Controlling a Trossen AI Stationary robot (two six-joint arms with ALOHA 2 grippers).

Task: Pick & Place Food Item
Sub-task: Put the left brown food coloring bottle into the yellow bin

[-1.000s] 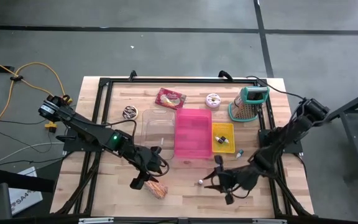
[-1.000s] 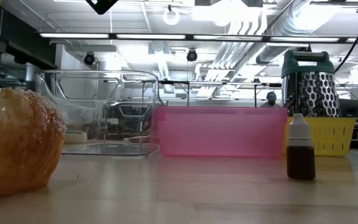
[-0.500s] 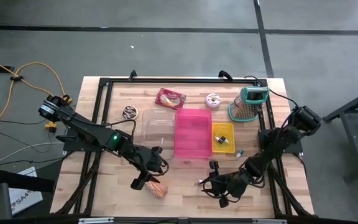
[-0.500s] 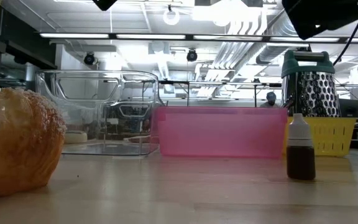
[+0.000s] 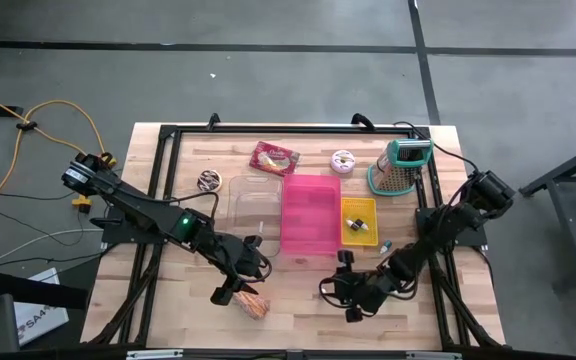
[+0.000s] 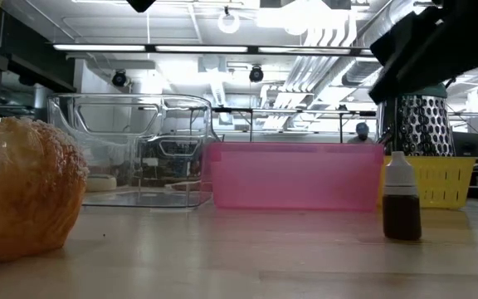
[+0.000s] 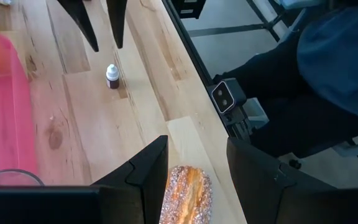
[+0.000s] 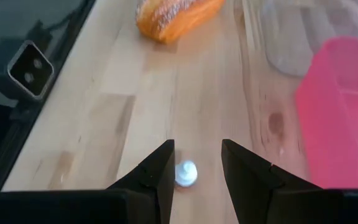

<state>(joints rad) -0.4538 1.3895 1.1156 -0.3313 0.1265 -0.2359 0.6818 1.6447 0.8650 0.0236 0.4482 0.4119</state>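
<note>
L tool (image 7: 194, 180) hangs high over the roll (image 7: 187, 198), fingers apart w/ a gap, nothing held. R tool (image 8: 196, 171) sits low over the small bottle (image 8: 186, 173), fingers apart either side of its white cap; no clamp visible, not lifted. Both work at the table's (image 5: 298, 318) near edge, roll at left, bottle toward the middle.

Progress, my read: early. No item picked; roll lies on the wood, well apart from the pink bin (image 5: 310, 214) and clear box (image 5: 251, 205). Grasp, lift, carry and drop all remain.

Roll: oblong, golden-orange crust w/ pale sugary speckle, looks soft and toy-like.
</note>
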